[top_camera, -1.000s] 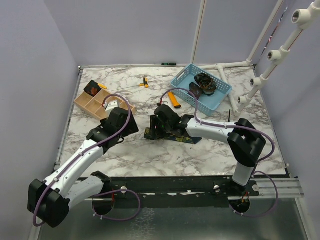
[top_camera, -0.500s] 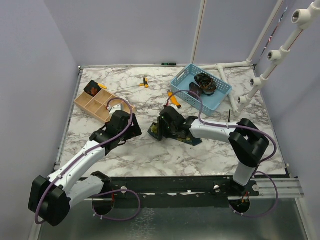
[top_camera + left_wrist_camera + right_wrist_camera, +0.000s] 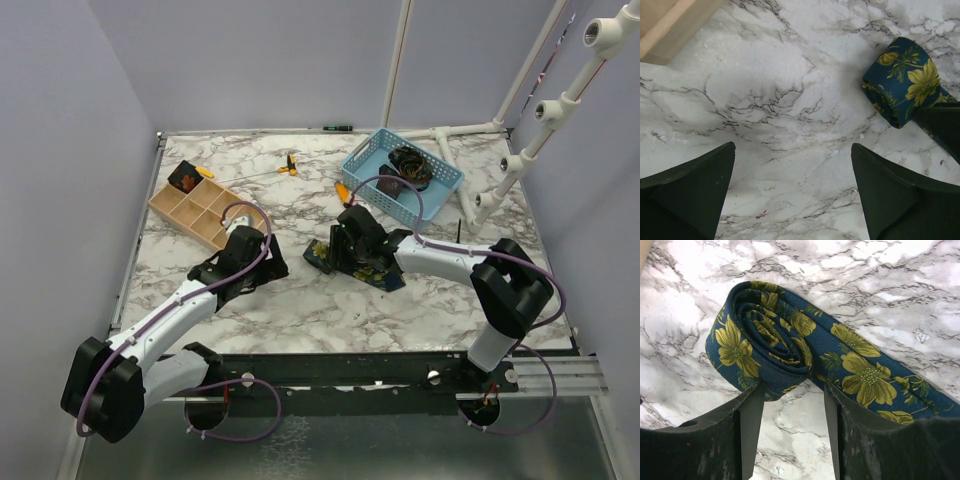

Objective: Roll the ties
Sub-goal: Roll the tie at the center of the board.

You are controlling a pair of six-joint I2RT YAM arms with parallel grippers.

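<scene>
A navy tie with yellow-green flowers lies on the marble; its near end is rolled into a loose coil (image 3: 765, 340) and the tail (image 3: 865, 372) runs off to the right. My right gripper (image 3: 794, 387) stands partly open, its fingertips resting on the coil's lower edge and the tail, with marble showing between them. In the top view this tie (image 3: 378, 276) lies mid-table under the right gripper (image 3: 335, 255). My left gripper (image 3: 792, 146) is wide open over bare marble, left of the coil (image 3: 902, 80). A second tie (image 3: 410, 165), dark and coiled, sits in the blue basket (image 3: 440, 192).
A wooden compartment tray (image 3: 195, 210) stands at the back left, close behind the left gripper (image 3: 268, 265). Orange-handled tools lie near the back edge (image 3: 290, 165) and beside the basket (image 3: 343, 192). A white pipe rack (image 3: 520, 160) rises at the right.
The right gripper has shifted to the right with the tie's rolled end and its jaws have narrowed a little. The left arm has moved slightly towards the middle, still open.
</scene>
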